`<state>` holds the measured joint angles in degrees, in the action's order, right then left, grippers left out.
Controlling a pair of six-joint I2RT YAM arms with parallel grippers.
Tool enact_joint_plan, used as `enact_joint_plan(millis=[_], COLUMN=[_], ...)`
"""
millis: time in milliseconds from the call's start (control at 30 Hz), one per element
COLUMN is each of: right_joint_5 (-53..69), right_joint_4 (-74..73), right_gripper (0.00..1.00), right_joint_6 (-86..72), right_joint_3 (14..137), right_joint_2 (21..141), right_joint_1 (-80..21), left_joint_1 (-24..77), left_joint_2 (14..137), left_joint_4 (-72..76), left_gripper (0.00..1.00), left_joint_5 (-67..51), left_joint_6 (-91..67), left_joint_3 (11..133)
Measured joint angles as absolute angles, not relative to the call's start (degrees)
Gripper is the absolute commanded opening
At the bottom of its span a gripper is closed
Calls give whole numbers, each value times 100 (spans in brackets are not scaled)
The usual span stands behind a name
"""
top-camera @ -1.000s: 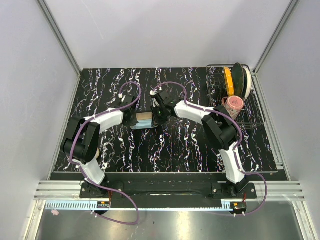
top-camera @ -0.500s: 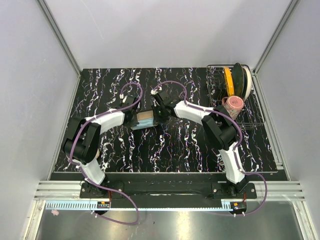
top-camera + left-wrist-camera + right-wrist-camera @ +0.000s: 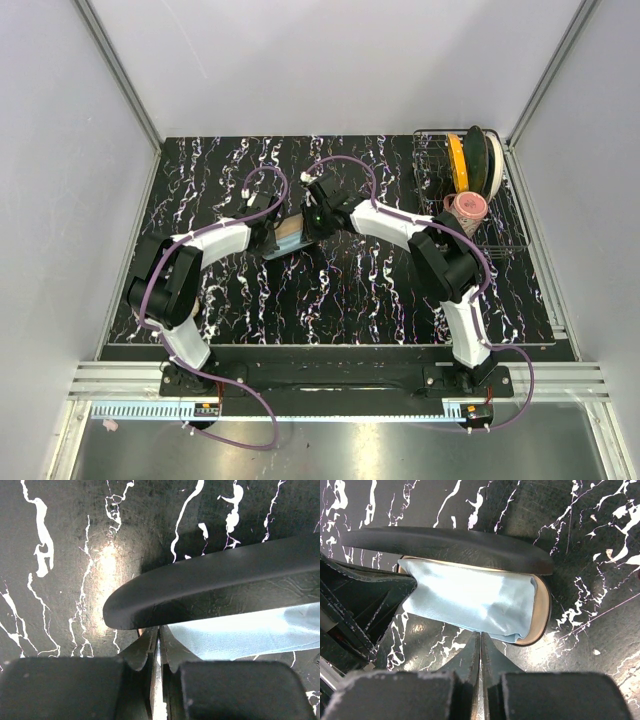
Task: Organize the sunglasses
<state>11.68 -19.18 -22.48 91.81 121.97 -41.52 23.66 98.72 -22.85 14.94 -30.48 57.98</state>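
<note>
Right at the middle of the black, white-veined desk, both arms meet over a black case that lies open. Its lid stands raised above the lower half, whose tan lining shows along the rim. A light blue cloth lies rumpled across the inside, covering most of it and draping over the near edge. The sunglasses show in none of the views (whether they lie under the cloth cannot be told).

The left claw sits low against the desk at one end of the case. Its fingers are pressed together with only a hairline between them. Their tips are just under the rounded end of the lid, and whether they nip anything there cannot be told. The right claw comes in from the opposite side, its fingers likewise pressed together. Its tips are right at the cloth's edge and the rim of the lower half, with nothing visible between them.

At the far right corner of the desk a wire rack holds yellow and black plates standing on edge. A pink cup is in the rack too, and all of this is well apart from the case.
</note>
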Motion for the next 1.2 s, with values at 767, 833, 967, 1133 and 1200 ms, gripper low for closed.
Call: enact_joint_plan(millis=[767, 833, 967, 1133, 1200], right_joint_5=[683, 683, 681, 663, 657], right_joint_4=[-1177, -1094, -1052, -1052, -1052], right_gripper=[8, 8, 8, 8, 9], right_joint_6=[-2344, -2344, -2324, -2272, -2270], right_joint_3=[8770, 8772, 8774, 8774, 8772], right_joint_2=[12285, 12285, 12285, 12285, 12285], right_joint_1=[-4154, -4152, -4154, -4152, -4152], left_joint_1=[2397, 2397, 2397, 2397, 2397], left_joint_2=[9867, 9861, 9841, 9795, 9780], left_joint_4=[-2290, -2292, -2296, -2307, -2307], left_gripper=[9, 10, 10, 10, 10], left_joint_5=[1511, 1514, 1511, 1511, 1511], left_joint_6=[-3046, -3046, -3046, -3046, -3046], left_joint_3=[5798, 5798, 5798, 5798, 5798])
